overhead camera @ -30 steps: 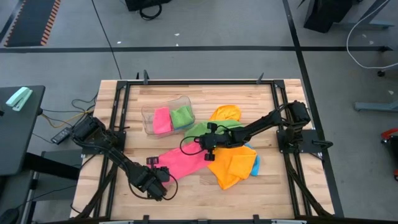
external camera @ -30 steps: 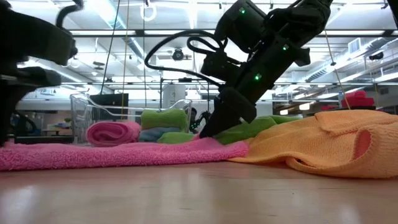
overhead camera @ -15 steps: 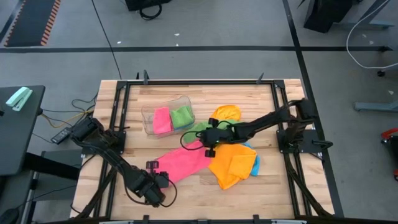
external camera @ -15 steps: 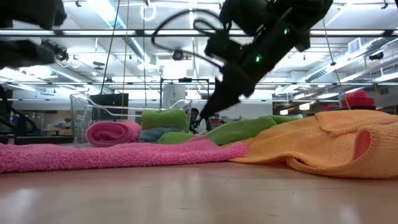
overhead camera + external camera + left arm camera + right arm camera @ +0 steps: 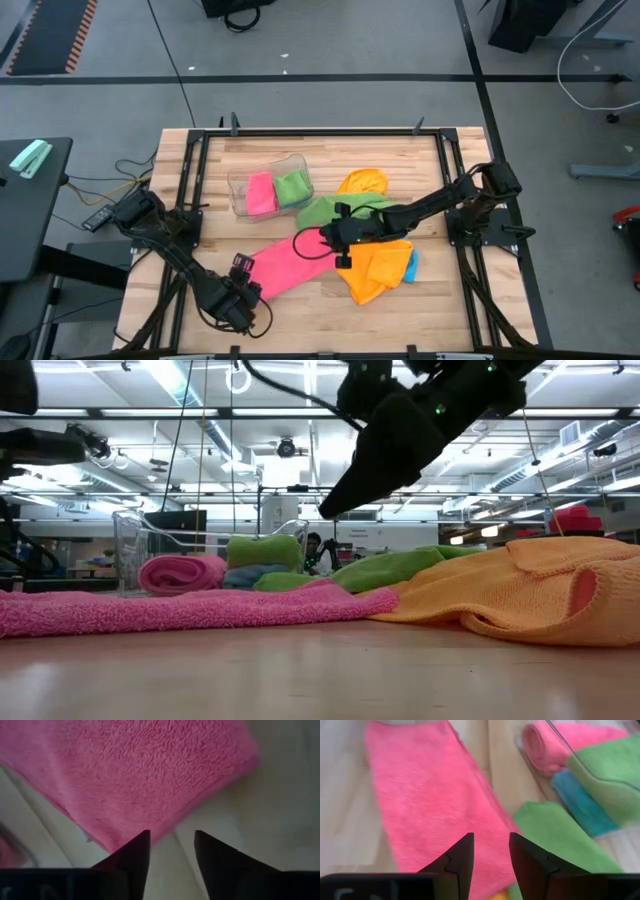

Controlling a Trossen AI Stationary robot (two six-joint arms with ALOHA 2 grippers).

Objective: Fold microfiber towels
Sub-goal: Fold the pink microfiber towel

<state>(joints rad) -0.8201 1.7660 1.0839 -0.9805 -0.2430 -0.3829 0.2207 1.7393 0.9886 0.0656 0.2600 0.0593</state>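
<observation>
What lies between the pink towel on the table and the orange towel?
Nothing: in the high view the pink towel meets the orange towel directly, beneath the right gripper.

Pink towel flat on table, orange towel heaped right, dark arm above — hand tip possibly cropped.

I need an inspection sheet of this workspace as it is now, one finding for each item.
Surface: wooden table, bare wood around the cloths.
Job's things: pink towel lying flat; green towel and orange towel bunched beside it; blue towel under the orange one.
Clutter: clear tub holding rolled pink and green cloths.
Claws: left claw open at the pink towel's corner; right claw open, raised above the towels.
Cables: black cable looping at the right arm.
Surroundings: grey floor, dark side table at left, cables and equipment nearby.
</observation>
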